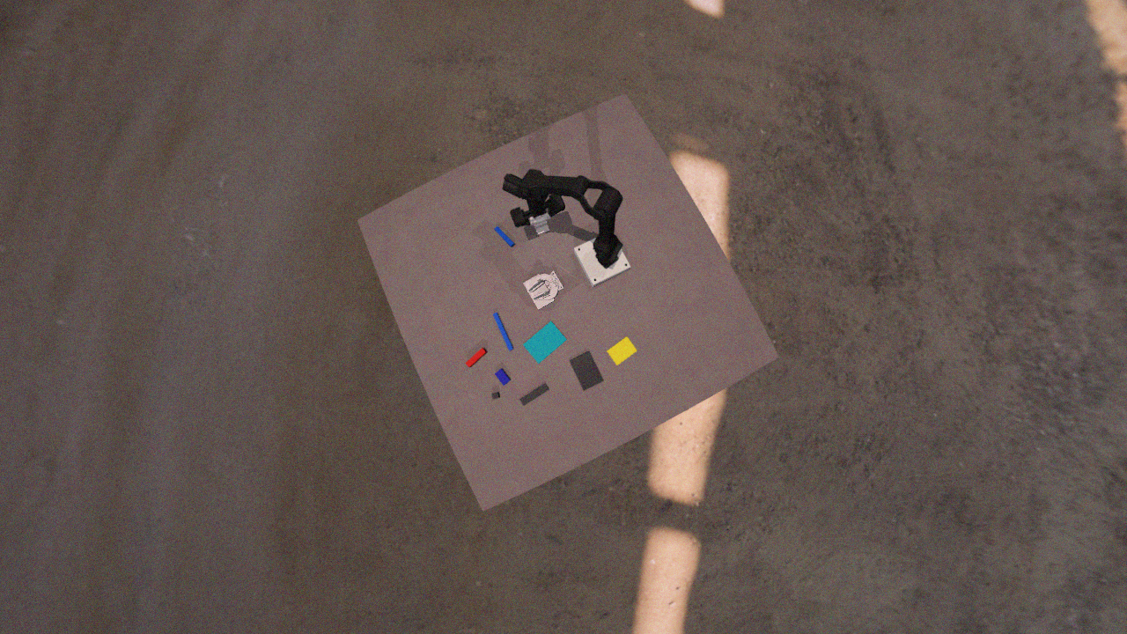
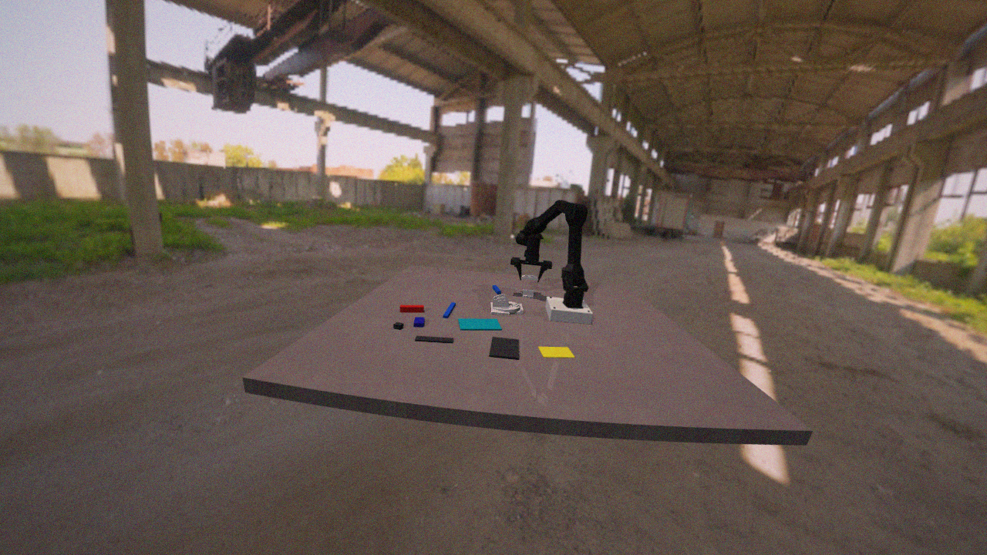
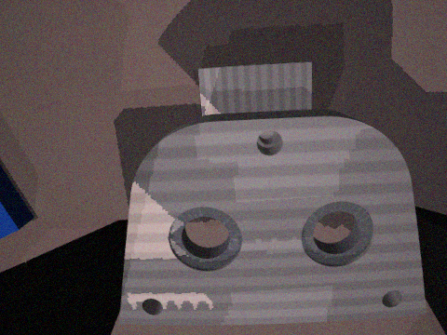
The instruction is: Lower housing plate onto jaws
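Observation:
My gripper (image 1: 539, 221) (image 2: 529, 277) (image 3: 264, 229) is shut on the housing plate (image 1: 540, 225) (image 2: 530, 277) (image 3: 270, 181), a pale plate with two large round holes and small screw holes. It holds the plate off the table, above a low grey block (image 2: 527, 294) (image 3: 256, 88) that shows past the plate's edge in the wrist view. The white base with the two jaws (image 1: 543, 289) (image 2: 506, 308) lies apart from the plate, nearer the exterior camera. The jaw stubs are too small to make out.
A blue bar (image 1: 504, 236) (image 2: 496, 290) (image 3: 9, 221) lies beside the gripper. The white robot base (image 1: 592, 273) (image 2: 569, 315) stands right of the jaws. A teal plate (image 1: 544, 342) (image 2: 480, 324), another blue bar (image 1: 503, 331) (image 2: 449, 310) and a red bar (image 1: 475, 357) (image 2: 412, 308) lie nearer the exterior camera.

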You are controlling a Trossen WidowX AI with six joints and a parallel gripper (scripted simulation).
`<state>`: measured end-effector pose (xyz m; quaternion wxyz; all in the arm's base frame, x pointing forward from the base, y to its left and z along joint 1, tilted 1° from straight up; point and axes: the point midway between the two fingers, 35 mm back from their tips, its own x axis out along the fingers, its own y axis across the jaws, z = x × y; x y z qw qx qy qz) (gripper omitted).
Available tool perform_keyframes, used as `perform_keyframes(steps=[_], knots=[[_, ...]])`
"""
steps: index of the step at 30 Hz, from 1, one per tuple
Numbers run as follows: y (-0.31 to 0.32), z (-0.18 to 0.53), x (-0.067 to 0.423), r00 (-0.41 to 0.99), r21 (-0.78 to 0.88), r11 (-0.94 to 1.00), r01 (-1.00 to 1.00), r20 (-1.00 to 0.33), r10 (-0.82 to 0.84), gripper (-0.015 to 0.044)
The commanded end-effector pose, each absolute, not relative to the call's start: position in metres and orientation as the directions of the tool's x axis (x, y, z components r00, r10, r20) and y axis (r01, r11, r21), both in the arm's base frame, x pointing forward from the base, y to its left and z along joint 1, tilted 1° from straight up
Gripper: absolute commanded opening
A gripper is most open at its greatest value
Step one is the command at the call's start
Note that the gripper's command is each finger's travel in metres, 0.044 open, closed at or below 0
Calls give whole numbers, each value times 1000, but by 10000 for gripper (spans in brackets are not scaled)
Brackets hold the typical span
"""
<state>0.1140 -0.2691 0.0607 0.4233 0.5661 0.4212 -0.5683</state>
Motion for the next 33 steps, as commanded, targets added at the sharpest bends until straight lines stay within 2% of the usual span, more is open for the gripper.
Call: perform_keyframes(steps=[1, 8, 33], knots=[[-268, 72, 113, -5, -1, -288, 958, -1000, -10, 351], [-265, 72, 117, -4, -1, -259, 966, -1000, -10, 351], [-206, 74, 175, 2, 0, 256, 967, -1000, -6, 351]])
